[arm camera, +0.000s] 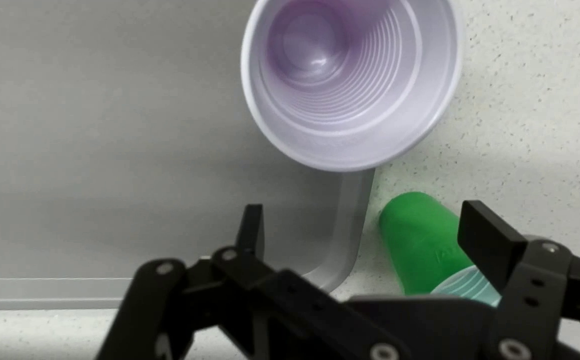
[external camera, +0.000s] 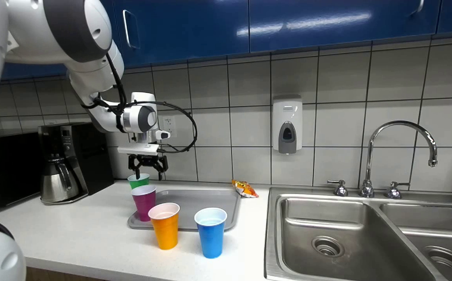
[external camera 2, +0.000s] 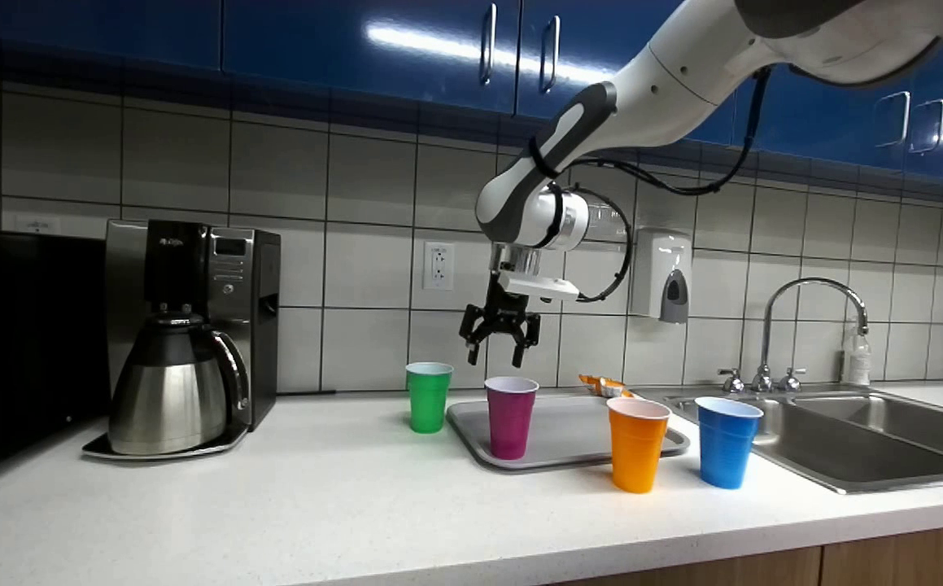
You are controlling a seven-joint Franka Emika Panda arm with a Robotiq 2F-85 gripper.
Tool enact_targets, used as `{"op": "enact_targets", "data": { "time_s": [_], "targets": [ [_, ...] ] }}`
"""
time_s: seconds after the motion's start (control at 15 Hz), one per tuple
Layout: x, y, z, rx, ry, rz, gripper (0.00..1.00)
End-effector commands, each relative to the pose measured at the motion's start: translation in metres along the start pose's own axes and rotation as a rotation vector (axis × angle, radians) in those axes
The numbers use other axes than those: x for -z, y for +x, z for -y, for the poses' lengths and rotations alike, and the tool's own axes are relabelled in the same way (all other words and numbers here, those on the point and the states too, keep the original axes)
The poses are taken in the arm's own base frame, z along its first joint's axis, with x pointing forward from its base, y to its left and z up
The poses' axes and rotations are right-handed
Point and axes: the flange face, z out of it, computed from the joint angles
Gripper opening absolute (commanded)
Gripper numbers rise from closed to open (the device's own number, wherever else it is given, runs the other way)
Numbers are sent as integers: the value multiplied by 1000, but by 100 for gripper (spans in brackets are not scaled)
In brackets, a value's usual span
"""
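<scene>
In an exterior view: gripper [external camera: 149, 178], jaws spread wide, nothing held; purple cup [external camera: 144, 203] at 6 o'clock, on tray [external camera: 194, 200]. In an exterior view: green cup [external camera 2: 427, 400] at gripper's 8 o'clock. Wrist view: purple cup 12 o'clock, tray 9.

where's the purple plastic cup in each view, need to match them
In an exterior view: purple plastic cup, lower half, left of centre.
In an exterior view: cup, lower half, just right of centre.
Wrist view: cup, top edge, partly cut off, right of centre.
Shared landmark: grey rectangular tray under it.
</scene>
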Motion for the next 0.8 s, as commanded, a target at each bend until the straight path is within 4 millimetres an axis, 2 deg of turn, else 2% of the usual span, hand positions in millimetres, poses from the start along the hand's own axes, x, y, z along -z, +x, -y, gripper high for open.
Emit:
{"op": "enact_targets", "data": {
  "time_s": [0.0,0.73],
  "targets": [
    [-12,27,11,-24,2,-35,100],
    [-22,70,33,-58,16,-97,100]
  ]
}}
